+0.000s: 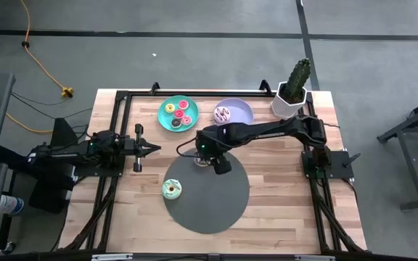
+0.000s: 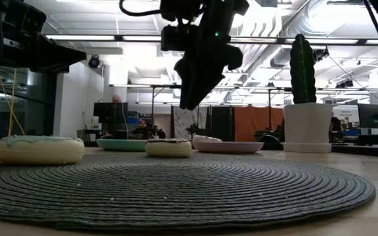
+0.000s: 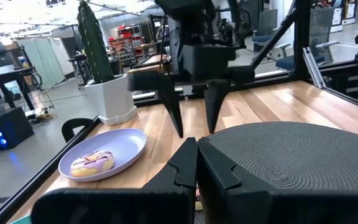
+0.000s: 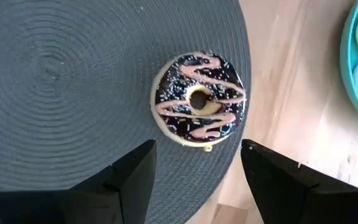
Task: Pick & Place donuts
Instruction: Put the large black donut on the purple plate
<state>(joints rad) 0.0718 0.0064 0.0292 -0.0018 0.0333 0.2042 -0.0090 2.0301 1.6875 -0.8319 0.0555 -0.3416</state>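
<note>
Right gripper (image 4: pixel 197 149): jaws apart, empty, hanging over the chocolate donut (image 4: pixel 199 98) with one finger on each side of it and not touching it.

Chocolate donut: pink drizzle and sprinkles, flat on the mat (image 4: pixel 55 74), close to the edge nearest the plates.

Green-iced donut (image 1: pixel 172 189): flat on the mat, at the edge toward the left arm, well apart from the chocolate one.

Striped donut (image 1: pixel 222 114): alone on the lilac plate (image 1: pixel 247 114), beyond the mat.

Small donuts (image 1: pixel 183 109): several, pink, red and yellow among them, together on the teal plate (image 1: pixel 167 123), just beside the lilac plate. There are five.

Progress, judged: donuts are split between the mat and the plates, two on the mat and the rest plated. Which way they are meant to travel cannot be told from this layout. If the plates are the goal, most are placed and the chocolate is in hand next, the green-iced after. If the mat is the goal, two are down and the plated ones remain. Either way no donut is in transit.

Left gripper (image 1: pixel 151 148): jaws together, holding nothing, waiting at the table's (image 1: pixel 281 188) left side, pointing toward the mat.

Cactus (image 1: pixel 298 76): potted, upright at the far right corner, clear of the work.
</note>
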